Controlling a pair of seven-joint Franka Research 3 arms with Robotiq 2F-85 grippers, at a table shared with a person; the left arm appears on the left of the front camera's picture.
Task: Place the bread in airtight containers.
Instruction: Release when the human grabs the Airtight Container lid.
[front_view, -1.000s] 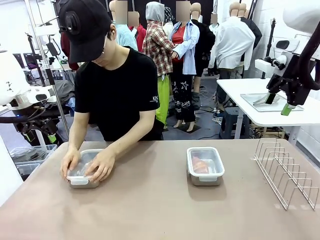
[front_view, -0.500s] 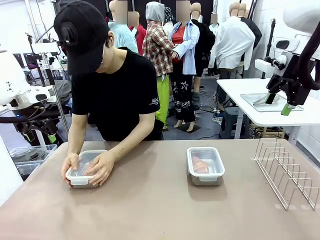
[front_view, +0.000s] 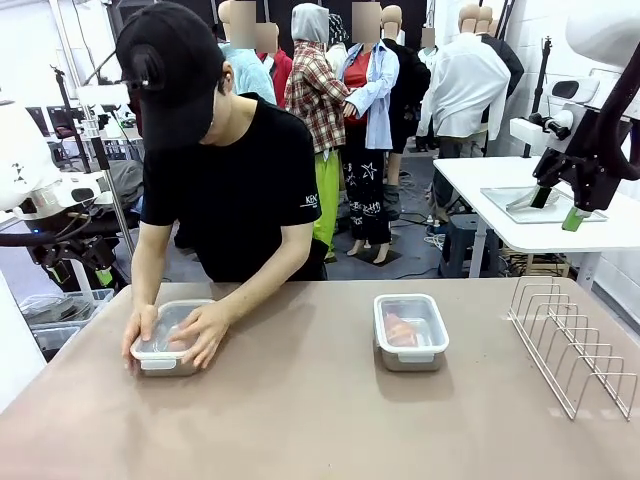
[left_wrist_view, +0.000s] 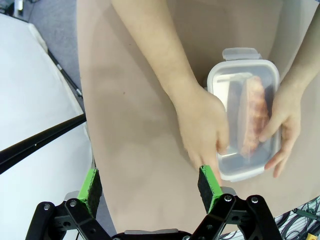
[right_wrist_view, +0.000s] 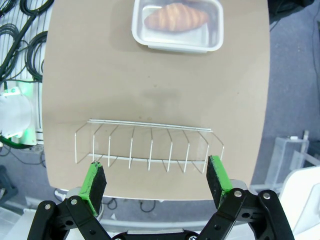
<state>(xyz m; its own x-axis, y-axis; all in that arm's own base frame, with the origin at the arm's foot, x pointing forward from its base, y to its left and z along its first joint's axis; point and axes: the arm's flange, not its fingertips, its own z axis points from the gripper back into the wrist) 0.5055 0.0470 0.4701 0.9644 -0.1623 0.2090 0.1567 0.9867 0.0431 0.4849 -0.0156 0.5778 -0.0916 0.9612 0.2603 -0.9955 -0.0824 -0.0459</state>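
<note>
Left tool released, pads spread wide, hanging above the surface edge with nothing between them; its wrist view looks straight down on the person's two hands pressing the clear lid of the left tin, a croissant visible through the lid. Front view hides that croissant under the hands; there the left tin sits at the far-left of the surface. Right tool also released, empty, raised off to the side; in its wrist view the wire rack lies just beyond its pads and past the rack the second tin, lid on, holds a croissant, tin's top edge cut off. Front view puts the second tin right of the left tin, rack further right. Lid latches hard to make out. Versus earlier frames: person's hands shifted slightly on the left tin, head lowered a bit since the first; tools unmoved.
</note>
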